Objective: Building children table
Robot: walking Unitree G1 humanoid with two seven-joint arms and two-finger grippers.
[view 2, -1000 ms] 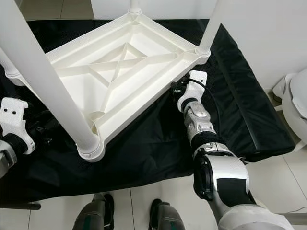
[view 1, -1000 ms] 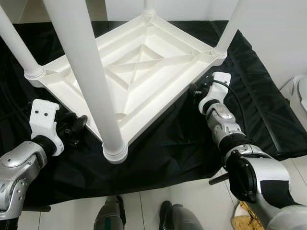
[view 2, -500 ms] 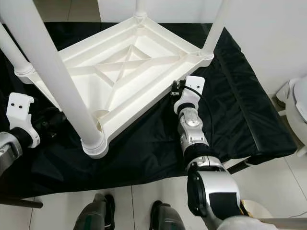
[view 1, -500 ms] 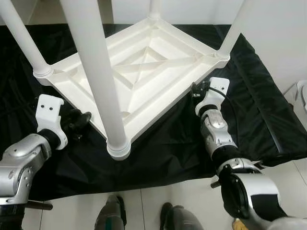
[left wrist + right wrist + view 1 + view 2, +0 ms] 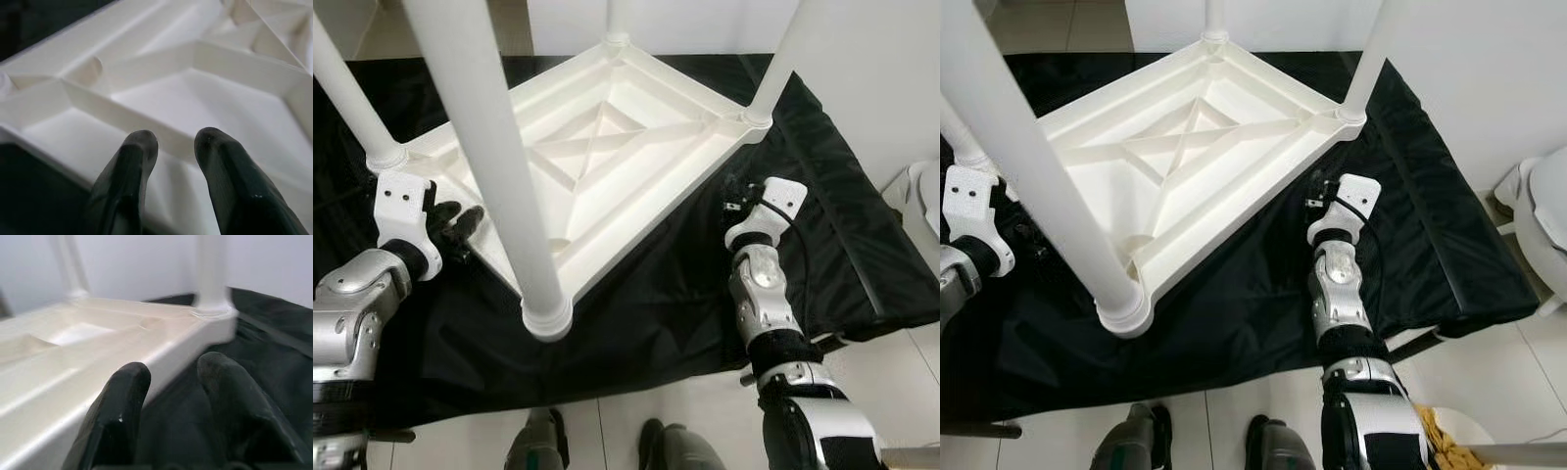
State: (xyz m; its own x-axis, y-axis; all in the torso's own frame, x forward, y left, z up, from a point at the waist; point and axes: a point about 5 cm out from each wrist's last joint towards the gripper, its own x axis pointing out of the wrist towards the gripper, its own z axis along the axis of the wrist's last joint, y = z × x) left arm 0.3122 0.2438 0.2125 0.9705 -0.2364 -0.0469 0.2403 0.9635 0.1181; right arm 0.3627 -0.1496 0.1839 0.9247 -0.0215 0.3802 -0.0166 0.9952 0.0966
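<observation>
A white plastic children's table (image 5: 597,147) lies upside down on a black cloth, its round legs pointing up. The nearest leg (image 5: 489,166) rises straight toward my head camera. My left gripper (image 5: 460,220) is at the table's left rim, close to the left corner leg (image 5: 352,98). In the left wrist view its open fingers (image 5: 132,166) hover over the ribbed underside. My right gripper (image 5: 732,191) sits over the cloth just off the right rim (image 5: 98,377). It is open and holds nothing (image 5: 171,374).
The black cloth (image 5: 656,294) covers a work table standing on a white tiled floor. A white wall stands to the right, with a white rounded fixture (image 5: 1542,215) beside it. My feet (image 5: 543,446) stand at the cloth's near edge.
The left gripper has moved forward, closer to the left rim and corner leg. The right gripper has drawn back a little from the right rim. The head camera also shifted.
</observation>
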